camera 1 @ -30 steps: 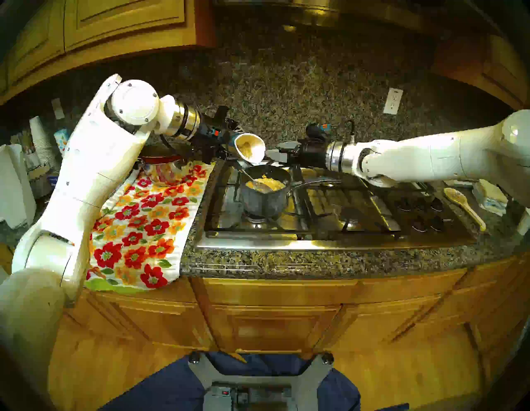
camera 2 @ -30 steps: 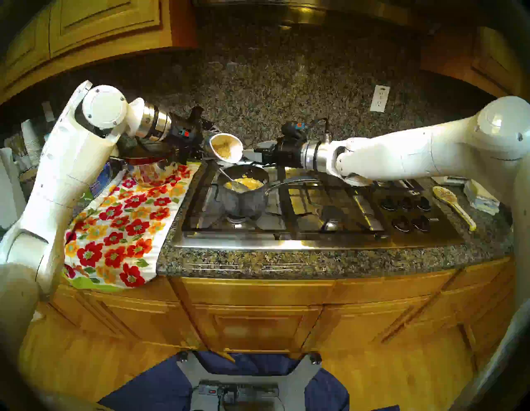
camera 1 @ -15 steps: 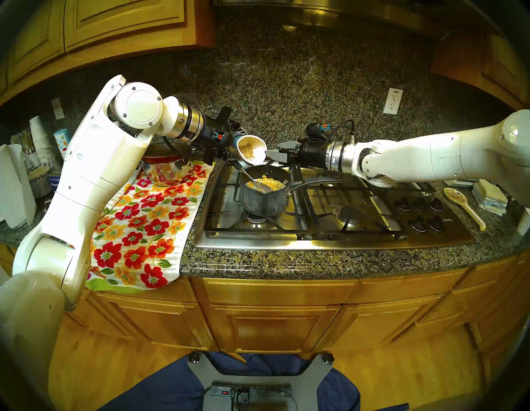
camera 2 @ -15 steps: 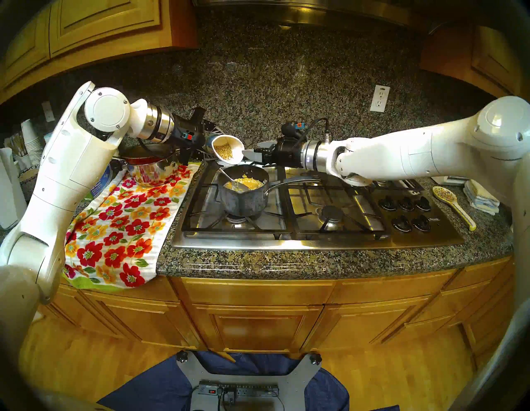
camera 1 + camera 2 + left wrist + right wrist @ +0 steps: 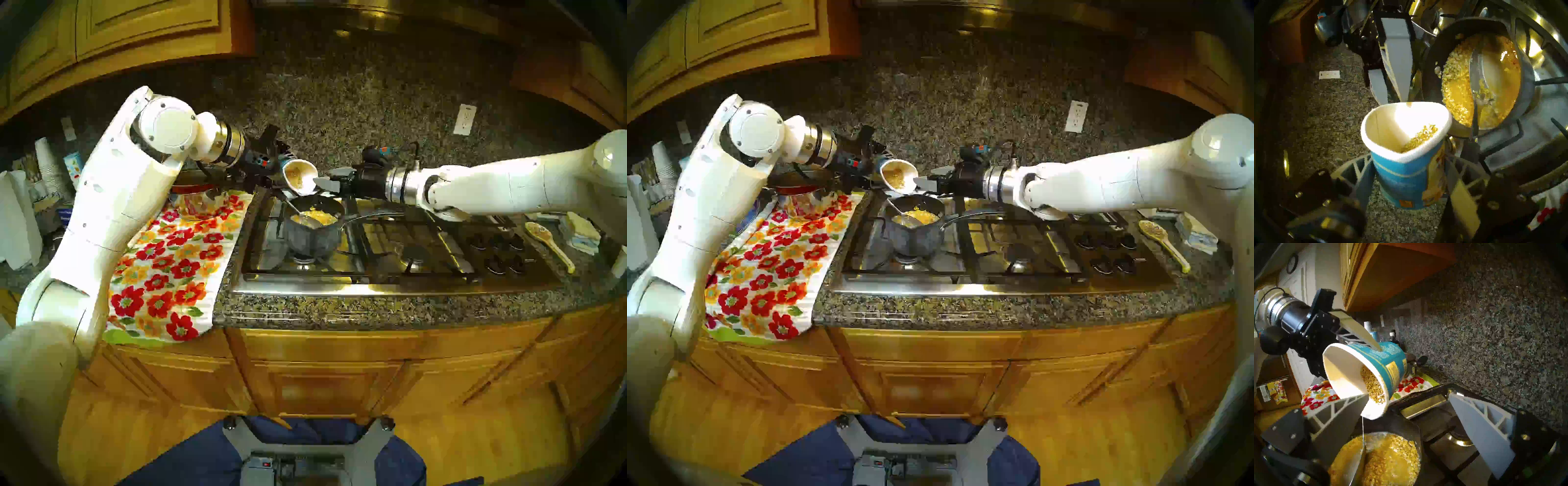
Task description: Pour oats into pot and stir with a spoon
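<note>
My left gripper [image 5: 283,171] is shut on the white oatmeal cup [image 5: 300,176] with the blue label and holds it tipped, mouth toward the dark grey pot [image 5: 312,236] on the front left burner. Some oats [image 5: 1422,137] lie low in the cup near its rim, also in the right wrist view [image 5: 1373,385]. Yellow oats [image 5: 322,217] cover the pot's inside. The silver spoon [image 5: 307,220] lies in the pot, its handle leaning on the far left rim. My right gripper [image 5: 326,181] is open and empty, just right of the cup's rim, above the pot's far edge.
A shiny steel pot holding a red pan [image 5: 195,195] stands on the floral towel [image 5: 169,264] left of the stove. The stove knobs [image 5: 498,251], a speckled spoon rest [image 5: 549,242] and folded cloths [image 5: 580,234] are at the right. Stacked paper cups [image 5: 51,166] stand far left.
My left arm has shifted slightly right and the cup has tipped a little further over the pot. The right arm, the pot and the spoon have stayed still.
</note>
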